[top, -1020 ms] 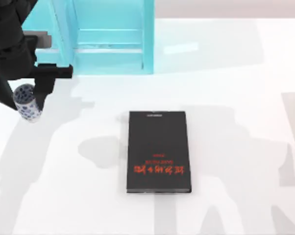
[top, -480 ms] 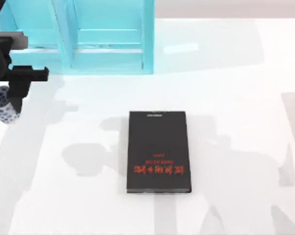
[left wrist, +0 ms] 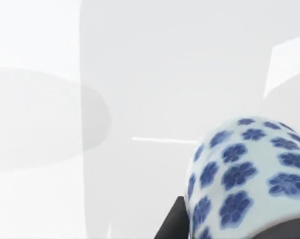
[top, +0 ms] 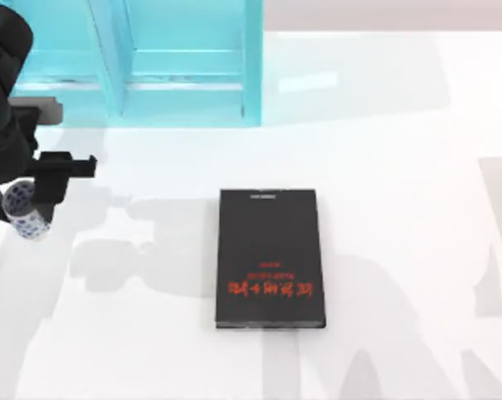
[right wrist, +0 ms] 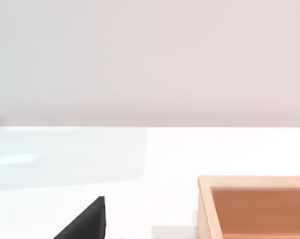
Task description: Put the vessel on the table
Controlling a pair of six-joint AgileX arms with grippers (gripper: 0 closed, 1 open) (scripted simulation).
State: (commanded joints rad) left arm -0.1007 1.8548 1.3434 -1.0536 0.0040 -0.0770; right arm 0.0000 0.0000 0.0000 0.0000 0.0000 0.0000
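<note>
The vessel [top: 24, 216], a small white cup with blue flowers, hangs tilted above the table [top: 134, 333] near its left edge. My left gripper [top: 36, 198] is shut on it, black arm reaching in from the top left corner. In the left wrist view the vessel [left wrist: 249, 174] looms close, with one dark finger [left wrist: 172, 226] beside it and the white table [left wrist: 140, 74] beneath. My right arm stays parked, a dark edge of its gripper [right wrist: 85, 224] showing in the right wrist view.
A black book with red lettering [top: 269, 257] lies flat at the middle of the table. A turquoise shelf unit [top: 184, 62] stands at the back left. A wooden box [right wrist: 259, 204] sits near the right arm.
My left gripper has carried the vessel leftward, then a little toward the front edge and back to the right. The book has not moved.
</note>
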